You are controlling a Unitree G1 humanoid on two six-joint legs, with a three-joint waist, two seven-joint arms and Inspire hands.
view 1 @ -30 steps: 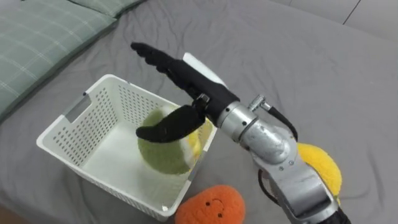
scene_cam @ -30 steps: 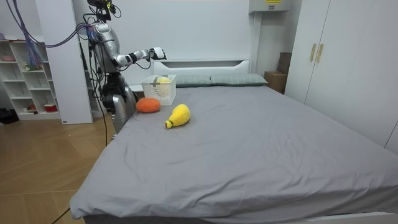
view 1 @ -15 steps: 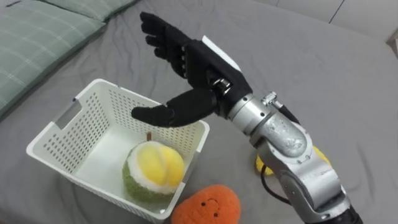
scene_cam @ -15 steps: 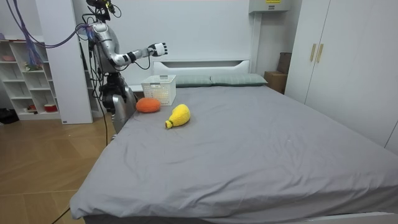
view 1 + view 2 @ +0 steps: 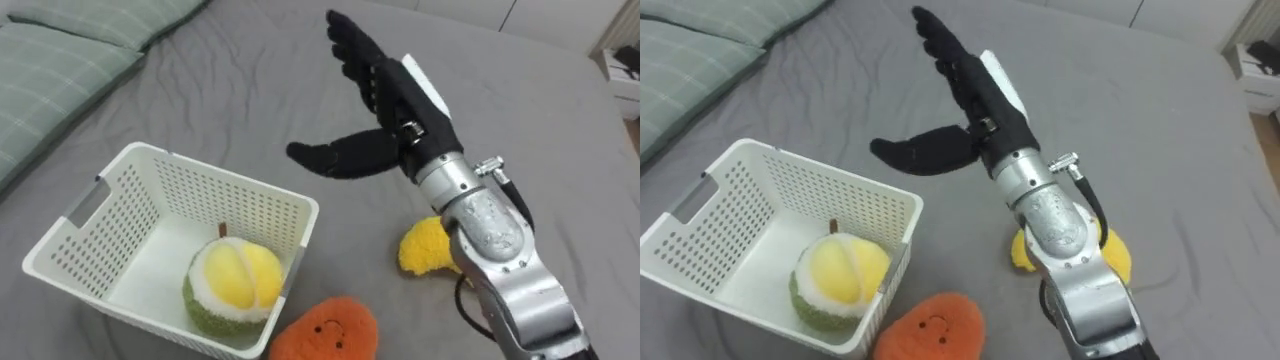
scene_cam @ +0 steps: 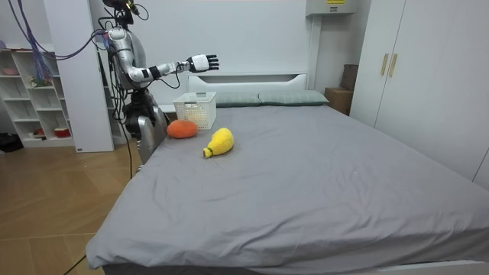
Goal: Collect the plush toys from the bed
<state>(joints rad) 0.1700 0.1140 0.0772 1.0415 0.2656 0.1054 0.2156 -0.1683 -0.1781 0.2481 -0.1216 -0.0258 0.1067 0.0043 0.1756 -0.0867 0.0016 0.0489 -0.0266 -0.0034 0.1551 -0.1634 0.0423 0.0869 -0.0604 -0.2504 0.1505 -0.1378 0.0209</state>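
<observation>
Right hand (image 5: 398,100) above the bed (image 5: 230,80), fingers straight, empty — green-and-yellow plush (image 5: 232,290) inside the white basket (image 5: 235,200), orange plush (image 5: 325,332) against it, yellow plush (image 5: 425,248) nearby.

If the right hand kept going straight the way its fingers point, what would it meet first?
Likely nothing nearby. The right hand, open, hangs above the bed, fingers aimed across bare grey sheet, beyond the white basket. The way looks free as far as shown, though depth is unclear.
</observation>
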